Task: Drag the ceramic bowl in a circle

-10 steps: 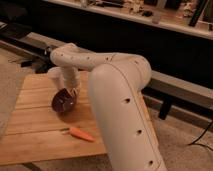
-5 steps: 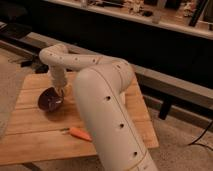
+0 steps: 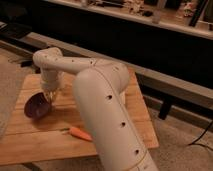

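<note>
The ceramic bowl (image 3: 36, 106) is a glossy dark purple dish held above the left part of the wooden table (image 3: 30, 142). It is tilted, with its inside facing left and toward me. My gripper (image 3: 49, 96) hangs down at a slight slant from the white arm (image 3: 95, 95) at the bowl's right rim. The fingers are shut on that rim. The arm's big white body covers the middle of the table.
An orange carrot (image 3: 80, 133) lies on the table near the front, right of the bowl and partly behind the arm. A dark low bench (image 3: 165, 75) runs behind the table. Beyond it stands a counter (image 3: 150, 15) with small items.
The bowl and gripper have moved to the left above the table and a little toward the front. The arm has swung left with them. The carrot stays where it was.
</note>
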